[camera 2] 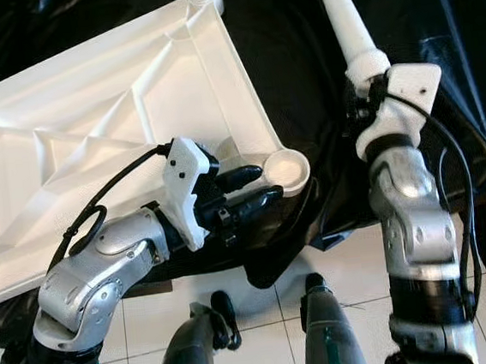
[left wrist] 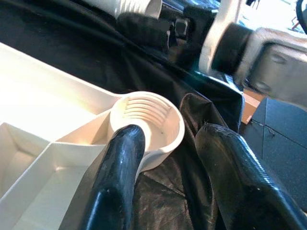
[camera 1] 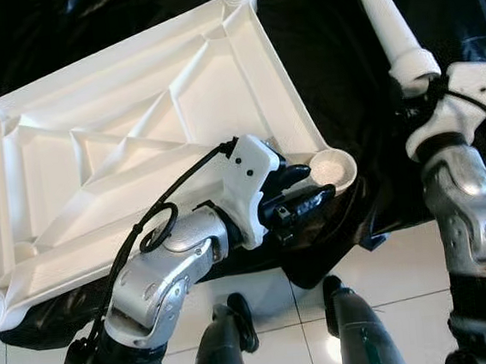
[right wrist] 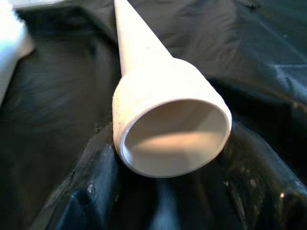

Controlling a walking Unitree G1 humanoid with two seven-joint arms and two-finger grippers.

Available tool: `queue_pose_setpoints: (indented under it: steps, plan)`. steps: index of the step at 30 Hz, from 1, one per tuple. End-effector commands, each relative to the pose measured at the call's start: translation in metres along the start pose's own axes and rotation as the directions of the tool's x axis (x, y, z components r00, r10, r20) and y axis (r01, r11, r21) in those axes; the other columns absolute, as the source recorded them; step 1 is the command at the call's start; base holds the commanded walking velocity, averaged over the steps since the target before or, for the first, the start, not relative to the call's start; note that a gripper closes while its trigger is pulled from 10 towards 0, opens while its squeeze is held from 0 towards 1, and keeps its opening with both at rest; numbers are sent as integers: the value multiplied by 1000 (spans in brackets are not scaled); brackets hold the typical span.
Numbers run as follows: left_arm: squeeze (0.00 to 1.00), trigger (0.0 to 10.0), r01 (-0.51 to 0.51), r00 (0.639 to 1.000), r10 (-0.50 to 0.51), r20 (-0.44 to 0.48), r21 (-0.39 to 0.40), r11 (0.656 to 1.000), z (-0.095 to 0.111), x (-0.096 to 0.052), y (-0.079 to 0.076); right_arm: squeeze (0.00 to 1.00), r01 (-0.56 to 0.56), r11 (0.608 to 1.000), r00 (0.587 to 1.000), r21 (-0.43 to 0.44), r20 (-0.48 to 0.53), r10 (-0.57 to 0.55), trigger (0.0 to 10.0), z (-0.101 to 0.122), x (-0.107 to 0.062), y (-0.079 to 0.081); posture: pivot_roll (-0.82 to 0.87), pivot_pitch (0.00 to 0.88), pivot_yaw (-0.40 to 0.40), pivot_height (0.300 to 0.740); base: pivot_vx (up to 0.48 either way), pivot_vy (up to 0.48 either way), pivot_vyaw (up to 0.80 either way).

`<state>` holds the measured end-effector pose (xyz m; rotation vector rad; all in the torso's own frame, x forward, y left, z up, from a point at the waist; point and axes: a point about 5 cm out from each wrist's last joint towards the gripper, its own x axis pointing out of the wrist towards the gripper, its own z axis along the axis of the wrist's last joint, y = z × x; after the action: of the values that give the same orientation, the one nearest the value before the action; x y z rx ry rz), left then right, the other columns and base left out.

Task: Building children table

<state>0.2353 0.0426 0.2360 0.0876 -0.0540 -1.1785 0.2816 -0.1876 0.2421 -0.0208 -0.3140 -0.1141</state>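
The upturned white tabletop [camera 1: 135,132] lies on black sheeting [camera 2: 301,73]. The left pincer [camera 1: 308,189], parted and empty, sits at its corner socket [left wrist: 146,120]. The right pincer [right wrist: 163,191] clasps a white table leg [camera 2: 344,22].

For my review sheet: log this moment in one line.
left gripper: open, at empty corner socket | right gripper: shut on table leg | tabletop: upside down

**White plastic on glossy black sheet**

The tabletop [camera 1: 135,132] and loose leg [camera 1: 387,22] look like smooth, matt white plastic. Beneath lies a shiny, crinkled black sheet [camera 2: 302,82]. The floor tiles [camera 1: 282,316] gleam white. The arms' silver shells look metallic, the fingers [left wrist: 115,182] glossy black.
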Motion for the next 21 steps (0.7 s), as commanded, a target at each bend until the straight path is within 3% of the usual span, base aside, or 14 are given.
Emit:
queue_pose_setpoints:
  steps: [1,3,10,11,21]
  plan:
    - [0,10000,4,1000,-4,-8,-7,1000,-3,-3,-2,0,-18,1000,1000,-15,-4,18,10000,2,-12,7,-12,375,115,740,0,0,0]
    - [0,10000,0,1000,0,-9,-6,1000,-3,-4,-1,0,-19,999,1000,-48,-9,18,10000,6,-27,8,-10,373,116,740,0,0,0]
    - [0,10000,4,1000,-4,-12,-2,1000,-3,-3,0,0,-1,998,997,-66,-75,-4,10000,-1,-44,2,-16,373,122,740,0,0,0]
    - [0,10000,6,1000,-6,-13,-1,1000,-3,-3,0,1000,2,998,996,-70,-87,-8,10000,-1,-46,2,-15,373,123,740,0,0,0]
    - [0,10000,24,1000,-24,-20,10,1000,-2,-4,0,1000,-25,997,995,-79,-95,18,10000,0,-44,6,-14,369,117,740,0,0,0]
